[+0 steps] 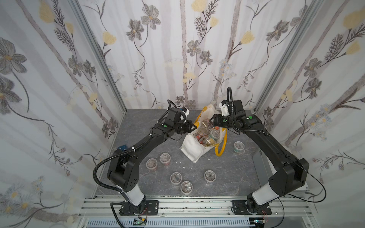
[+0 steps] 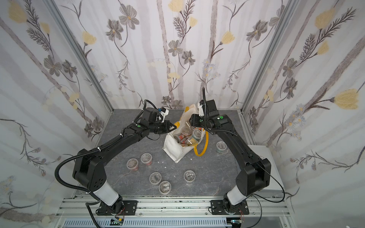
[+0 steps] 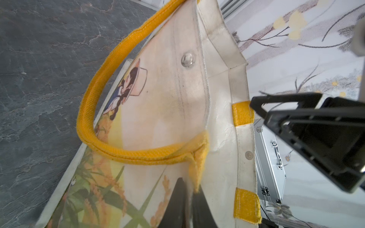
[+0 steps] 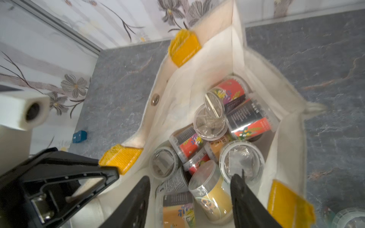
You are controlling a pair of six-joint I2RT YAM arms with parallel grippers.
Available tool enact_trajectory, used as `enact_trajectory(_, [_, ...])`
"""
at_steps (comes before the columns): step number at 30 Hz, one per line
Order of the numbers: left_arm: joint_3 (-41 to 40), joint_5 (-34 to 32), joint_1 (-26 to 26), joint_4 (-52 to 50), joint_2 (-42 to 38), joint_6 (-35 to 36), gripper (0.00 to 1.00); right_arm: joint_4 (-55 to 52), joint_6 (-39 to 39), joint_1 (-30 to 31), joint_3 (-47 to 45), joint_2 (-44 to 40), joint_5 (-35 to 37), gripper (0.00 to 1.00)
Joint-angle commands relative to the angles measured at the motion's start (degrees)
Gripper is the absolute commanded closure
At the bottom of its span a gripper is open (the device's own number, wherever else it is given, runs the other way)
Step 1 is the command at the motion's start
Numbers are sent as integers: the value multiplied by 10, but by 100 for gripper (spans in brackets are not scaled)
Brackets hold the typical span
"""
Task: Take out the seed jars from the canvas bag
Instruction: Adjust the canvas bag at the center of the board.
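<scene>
Clamped on bag [image 1: 190, 147] rim at a yellow patch [image 3: 199, 156] with left gripper [image 3: 187, 188], jaws together on the cloth. Over the open bag mouth, right gripper [image 4: 191, 177] with jaws apart; below and between them a lying jar [image 4: 211, 195], contact not clear. Inside bag, piled jars [image 4: 209, 122]; on table [image 1: 227, 167] six more, well apart from both jaws.

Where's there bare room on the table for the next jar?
Bare tabletop between the lone jar, the canvas bag and the right arm; also the far corner behind the left arm. Crowded: five jars before the bag.
</scene>
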Motion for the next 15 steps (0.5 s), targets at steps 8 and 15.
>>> enact_trajectory(8, [-39, -28, -21, 106, -24, -80, 67, -14, 71, -52, -30, -37, 99, 27])
enact_trajectory(15, [100, -145, -17, -58, -7, 150, 27, -2, 48, -94, 32, 43, 73, 28])
